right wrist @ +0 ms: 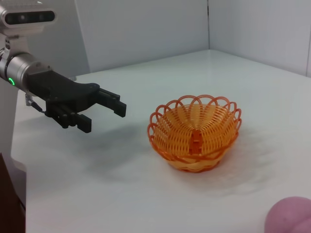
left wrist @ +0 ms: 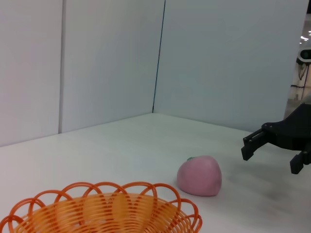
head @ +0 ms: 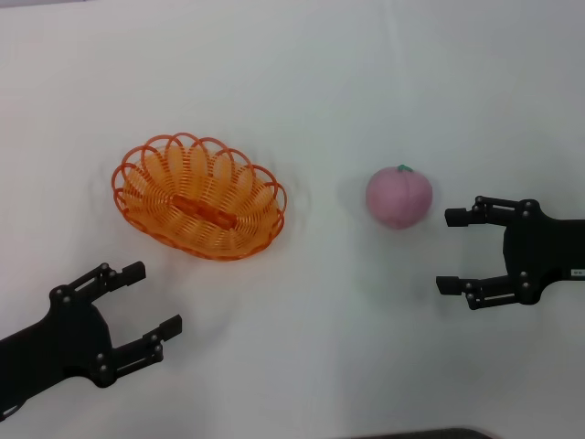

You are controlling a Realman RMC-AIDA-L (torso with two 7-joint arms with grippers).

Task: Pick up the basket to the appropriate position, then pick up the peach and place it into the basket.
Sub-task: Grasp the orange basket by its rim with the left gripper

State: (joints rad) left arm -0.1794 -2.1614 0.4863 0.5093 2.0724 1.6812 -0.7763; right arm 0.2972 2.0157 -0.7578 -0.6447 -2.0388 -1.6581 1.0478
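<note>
My left tool point(head: 151, 298) hovers with its fingers spread and holding nothing, just short of the basket point(head: 199, 196). The basket sits upright on the white desk point(head: 302, 82), its long axis running diagonally from near my left tool's far side toward the centre. My right tool point(head: 457, 251) is also spread and empty, its fingertips aimed at the peach point(head: 399, 196) just ahead, green stem spot up, well apart from the basket.
</note>
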